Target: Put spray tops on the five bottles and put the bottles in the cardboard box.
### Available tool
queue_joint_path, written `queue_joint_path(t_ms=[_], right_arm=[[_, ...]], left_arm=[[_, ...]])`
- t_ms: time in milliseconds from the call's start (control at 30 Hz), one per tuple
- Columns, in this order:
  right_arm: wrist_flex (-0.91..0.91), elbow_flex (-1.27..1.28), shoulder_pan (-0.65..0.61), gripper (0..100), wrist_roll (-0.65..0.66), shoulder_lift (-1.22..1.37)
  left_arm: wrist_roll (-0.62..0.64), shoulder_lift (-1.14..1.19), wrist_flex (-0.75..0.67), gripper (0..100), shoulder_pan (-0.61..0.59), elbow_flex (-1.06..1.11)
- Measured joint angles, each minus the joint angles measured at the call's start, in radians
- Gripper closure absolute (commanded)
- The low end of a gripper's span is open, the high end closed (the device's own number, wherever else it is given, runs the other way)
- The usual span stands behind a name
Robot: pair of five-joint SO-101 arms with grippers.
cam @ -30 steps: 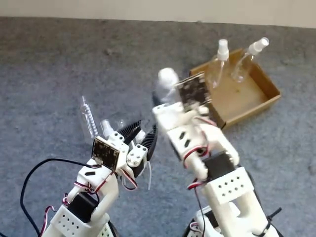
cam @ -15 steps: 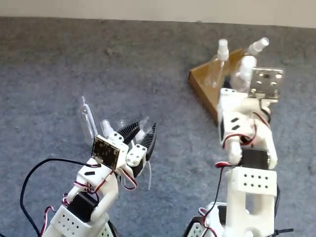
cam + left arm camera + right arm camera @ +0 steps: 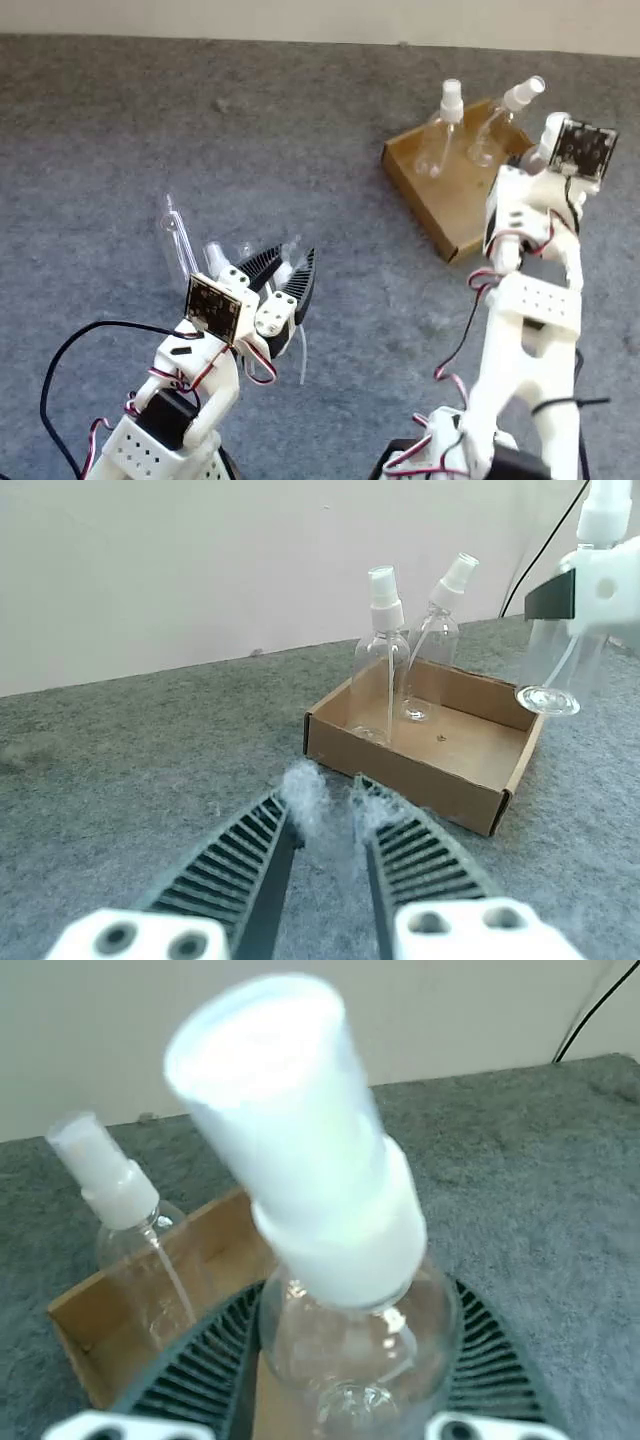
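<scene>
third bottle [image 3: 300, 1160] is capped and clamped in my right hand [image 3: 350, 1370], hanging over the cardboard box [image 3: 415, 200] near the two standing bottles [image 3: 440, 135]. next i should lower it and let go. my left hand [image 3: 325, 820] is barely parted, apparently empty. my right arm [image 3: 530, 300] hides much of the box floor from above.

the left arm sits folded low, its claw [image 3: 325, 802] slightly parted. the right arm stretches forward, its claw [image 3: 537, 160] clamped around a bottle [image 3: 345, 1260].

White plastic arm links [image 3: 522, 385], black ribbed end effector [image 3: 325, 798] fingers [image 3: 235, 865], red-black-white cables [image 3: 262, 368], perforated housings [image 3: 535, 298], square wrist boards [image 3: 214, 308]
</scene>
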Motion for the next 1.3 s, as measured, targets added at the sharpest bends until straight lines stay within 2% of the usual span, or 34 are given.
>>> queue_joint_path(t_ms=[733,1067,1300], right_arm=[[-0.006,-0.476,0.043,82.7,0.000,0.594],[-0.012,-0.546,0.054,82.7,0.000,0.687],[-0.160,-0.546,0.055,82.7,0.000,0.712]], left_arm=[[0.000,0.000,0.000,95,0.000,0.000],[0.000,0.000,0.000,95,0.000,0.000],[0.000,0.000,0.000,95,0.000,0.000]])
